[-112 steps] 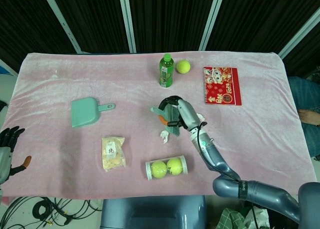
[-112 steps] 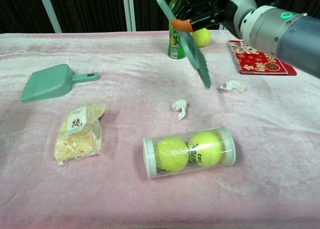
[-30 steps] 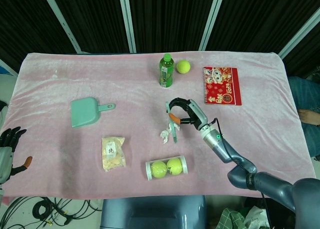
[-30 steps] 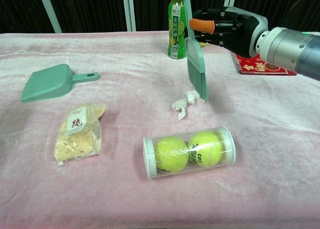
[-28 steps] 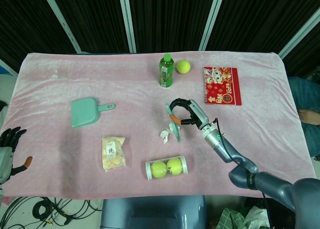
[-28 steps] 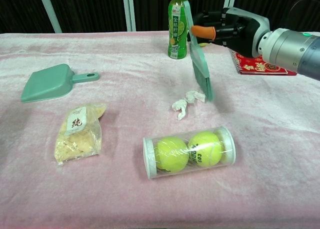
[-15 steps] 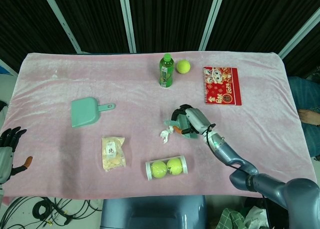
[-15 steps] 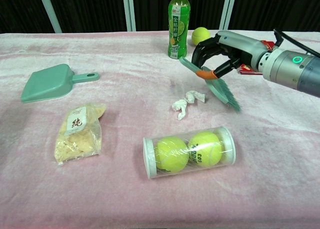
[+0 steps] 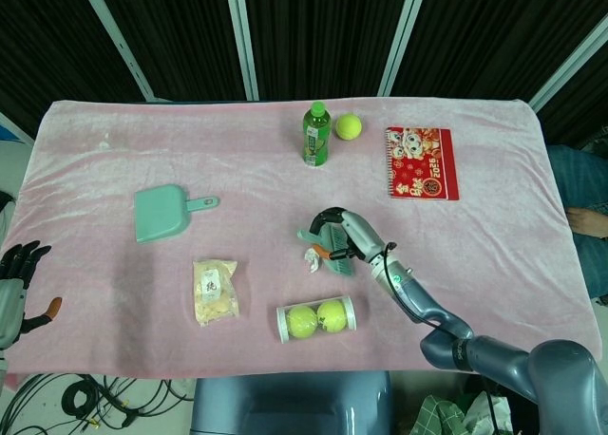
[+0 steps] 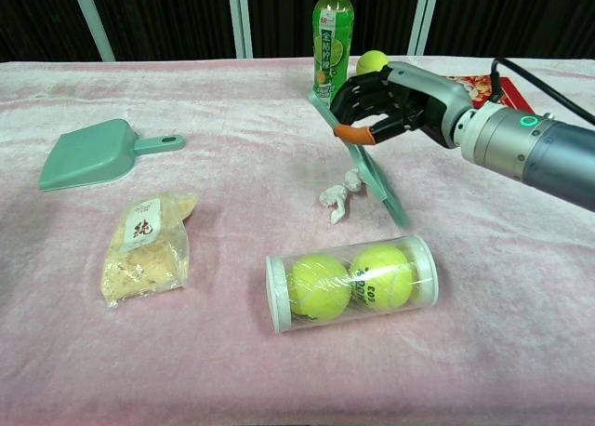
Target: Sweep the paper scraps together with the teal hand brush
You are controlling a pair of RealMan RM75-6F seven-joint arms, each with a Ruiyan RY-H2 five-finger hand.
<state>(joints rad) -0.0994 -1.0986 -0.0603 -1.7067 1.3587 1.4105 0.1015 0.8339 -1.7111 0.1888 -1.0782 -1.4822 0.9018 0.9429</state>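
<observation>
My right hand (image 10: 395, 100) grips the teal hand brush (image 10: 374, 173) by its handle, a little above the pink cloth. The brush slants down, its bristle end low near the ball tube and just right of the paper scraps (image 10: 337, 195). Two white scraps lie close together, one by the brush's edge. In the head view the right hand (image 9: 350, 236) and brush (image 9: 338, 260) sit over the scraps (image 9: 312, 257), partly hiding them. My left hand (image 9: 14, 283) hangs at the lower left edge, above the table, fingers apart and holding nothing.
A teal dustpan (image 10: 93, 153) lies at the left, a snack bag (image 10: 144, 245) below it. A clear tube of tennis balls (image 10: 351, 282) lies in front of the scraps. A green bottle (image 10: 332, 45), a loose tennis ball (image 10: 372, 63) and a red notebook (image 9: 422, 162) stand at the back.
The brush swept the right scrap leftward against the other, lifted away to the right, and has now swung back left beside the scraps. The left hand has stayed still.
</observation>
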